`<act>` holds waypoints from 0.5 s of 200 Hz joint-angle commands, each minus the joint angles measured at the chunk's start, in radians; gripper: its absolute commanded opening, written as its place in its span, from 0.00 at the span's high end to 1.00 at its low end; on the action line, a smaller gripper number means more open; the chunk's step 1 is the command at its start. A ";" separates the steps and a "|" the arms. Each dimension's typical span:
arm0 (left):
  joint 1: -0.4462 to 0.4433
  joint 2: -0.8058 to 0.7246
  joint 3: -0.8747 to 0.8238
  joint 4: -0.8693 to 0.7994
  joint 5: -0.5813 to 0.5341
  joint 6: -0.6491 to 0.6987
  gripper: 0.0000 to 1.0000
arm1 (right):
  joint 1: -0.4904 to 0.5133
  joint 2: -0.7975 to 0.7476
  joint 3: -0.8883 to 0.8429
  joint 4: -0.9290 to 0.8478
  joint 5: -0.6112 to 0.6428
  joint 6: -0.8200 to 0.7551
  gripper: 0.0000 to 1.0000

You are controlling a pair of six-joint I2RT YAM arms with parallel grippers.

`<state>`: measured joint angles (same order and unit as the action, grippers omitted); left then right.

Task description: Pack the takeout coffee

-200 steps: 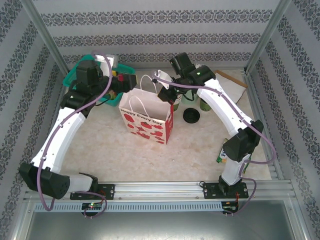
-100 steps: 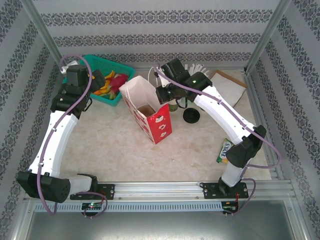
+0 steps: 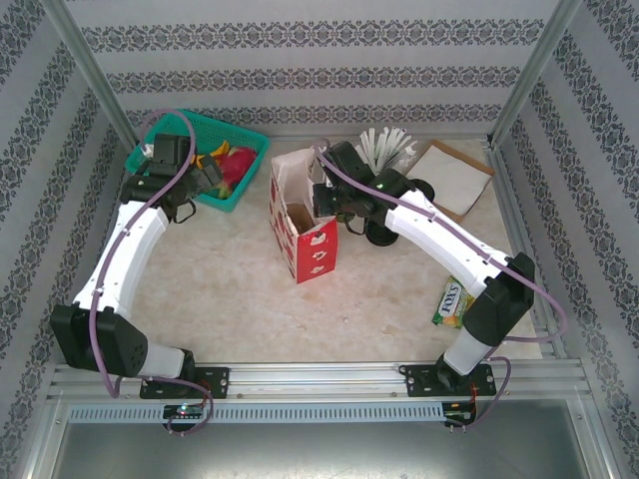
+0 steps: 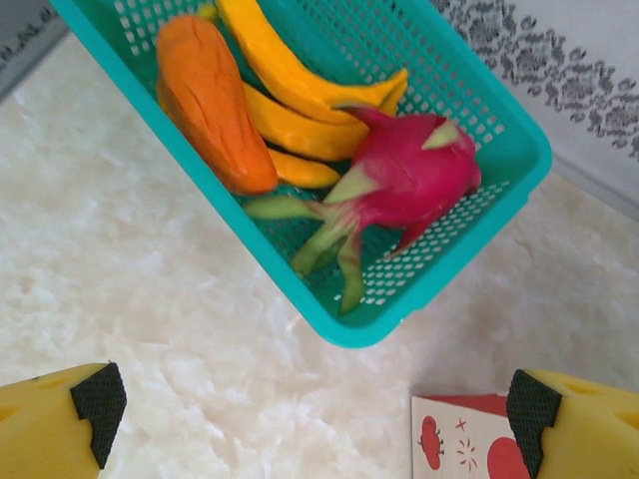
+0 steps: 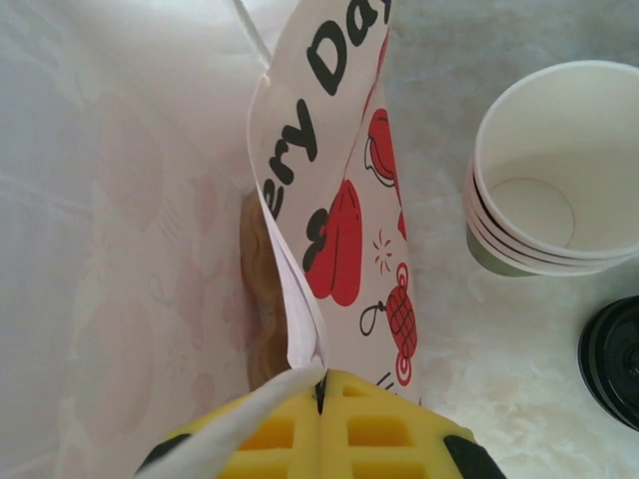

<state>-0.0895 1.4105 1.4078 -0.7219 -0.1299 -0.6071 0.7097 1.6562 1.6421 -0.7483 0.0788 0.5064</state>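
Takeout cups [image 5: 539,170]: a nested stack, upright on the marbled table [image 5: 479,329], mouths up toward my right wrist camera, long axis vertical. White inside. The green outside shows only as a band low on the stack, and the frame cuts off the right edge. They stand outside the paper gift bag [image 5: 349,200], just beside its printed wall with a gap between. From overhead my right arm [image 3: 439,235] covers that spot, so I can't pick the cups out there.

Brown pulp carrier [image 3: 298,216]: down in the bag, seen through the open mouth from overhead. The wrist view gives only a brown blur of it past the bag wall, and its shape isn't readable.

Right gripper [image 5: 319,384]: jaws together, clamped on the bag's top edge, with a white fold of paper pinched between them.

Black lid [image 5: 614,359]: on the table near the cups, half cut off by the frame.

Left gripper [image 4: 315,404]: jaws wide apart with nothing between them, over bare table near the teal basket [image 4: 499,170]. The basket holds a dragon fruit [image 4: 409,180], an orange fruit [image 4: 210,100] and yellow banana-shaped pieces [image 4: 290,70]. A corner of the bag shows at the bottom of this view.
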 commanded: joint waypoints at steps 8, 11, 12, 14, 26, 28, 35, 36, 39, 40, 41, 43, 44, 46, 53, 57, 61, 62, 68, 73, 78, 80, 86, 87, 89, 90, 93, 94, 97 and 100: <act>-0.007 0.040 0.013 -0.053 0.055 -0.010 0.00 | 0.008 -0.036 -0.041 -0.017 0.046 0.053 1.00; -0.010 0.042 0.013 -0.054 0.054 -0.010 0.00 | 0.007 -0.040 -0.043 -0.014 0.047 0.054 1.00; -0.011 0.042 0.012 -0.054 0.055 -0.010 0.00 | 0.007 -0.040 -0.044 -0.012 0.048 0.054 1.00; -0.012 0.044 0.011 -0.054 0.055 -0.010 0.00 | 0.007 -0.043 -0.045 -0.011 0.049 0.054 1.00; -0.022 0.050 0.008 -0.061 0.055 -0.014 0.00 | 0.007 -0.059 -0.049 -0.003 0.057 0.060 1.00; -0.024 0.052 0.007 -0.062 0.055 -0.016 0.00 | 0.007 -0.062 -0.050 0.000 0.057 0.060 1.00; -0.030 0.054 0.002 -0.063 0.056 -0.021 0.00 | 0.007 -0.072 -0.055 0.007 0.058 0.059 1.00; -0.030 0.055 0.001 -0.064 0.056 -0.021 0.00 | 0.008 -0.073 -0.056 0.007 0.058 0.060 1.00; -0.034 0.057 0.000 -0.066 0.056 -0.024 0.00 | 0.007 -0.077 -0.058 0.009 0.060 0.061 1.00; -0.035 0.057 -0.001 -0.066 0.055 -0.024 0.00 | 0.007 -0.078 -0.058 0.010 0.059 0.062 1.00; -0.037 0.057 -0.001 -0.067 0.055 -0.025 0.00 | 0.007 -0.079 -0.060 0.010 0.059 0.062 1.00; -0.038 0.058 -0.002 -0.067 0.055 -0.028 0.00 | 0.008 -0.082 -0.061 0.013 0.059 0.063 1.00; -0.040 0.059 -0.004 -0.069 0.055 -0.030 0.00 | 0.007 -0.083 -0.062 0.013 0.059 0.064 1.00; -0.043 0.060 -0.006 -0.069 0.055 -0.032 0.00 | 0.007 -0.085 -0.063 0.013 0.059 0.065 1.00; -0.050 0.064 -0.012 -0.070 0.056 -0.040 0.00 | 0.007 -0.089 -0.067 0.009 0.062 0.074 1.00; -0.058 0.067 -0.018 -0.070 0.055 -0.046 0.00 | 0.007 -0.091 -0.069 0.005 0.065 0.083 1.00; -0.064 0.068 -0.022 -0.070 0.058 -0.052 0.00 | 0.007 -0.093 -0.071 0.003 0.065 0.093 1.00; -0.066 0.069 -0.022 -0.070 0.058 -0.054 0.00 | 0.007 -0.094 -0.072 0.002 0.066 0.095 1.00; -0.074 0.074 -0.031 -0.069 0.059 -0.063 0.00 | 0.007 -0.096 -0.075 -0.005 0.075 0.115 1.00; -0.084 0.078 -0.036 -0.069 0.061 -0.072 0.00 | 0.009 -0.097 -0.078 -0.014 0.085 0.137 1.00; -0.093 0.083 -0.044 -0.067 0.060 -0.081 0.00 | 0.011 -0.100 -0.082 -0.016 0.091 0.154 1.00; -0.096 0.085 -0.048 -0.067 0.061 -0.085 0.00 | 0.011 -0.101 -0.085 -0.015 0.092 0.158 1.00; -0.106 0.091 -0.059 -0.062 0.061 -0.096 0.00 | 0.015 -0.104 -0.092 -0.013 0.101 0.175 1.00; -0.107 0.092 -0.061 -0.061 0.062 -0.099 0.00 | 0.016 -0.104 -0.092 -0.013 0.104 0.178 1.00; -0.111 0.093 -0.064 -0.059 0.062 -0.102 0.00 | 0.017 -0.105 -0.094 -0.013 0.109 0.183 1.00; -0.114 0.095 -0.066 -0.057 0.062 -0.104 0.00 | 0.018 -0.104 -0.094 -0.013 0.112 0.187 1.00; -0.118 0.097 -0.072 -0.052 0.062 -0.111 0.00 | 0.020 -0.106 -0.096 -0.012 0.119 0.194 1.00; -0.120 0.097 -0.074 -0.050 0.064 -0.113 0.00 | 0.020 -0.106 -0.097 -0.011 0.120 0.197 1.00; -0.123 0.101 -0.079 -0.044 0.067 -0.120 0.00 | 0.024 -0.107 -0.098 -0.010 0.125 0.201 1.00; -0.129 0.104 -0.085 -0.037 0.072 -0.123 0.00 | 0.027 -0.108 -0.099 -0.008 0.131 0.207 1.00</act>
<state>-0.1806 1.4815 1.3693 -0.7513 -0.0769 -0.6632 0.7120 1.5749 1.5730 -0.7307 0.1429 0.6235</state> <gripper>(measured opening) 0.994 0.065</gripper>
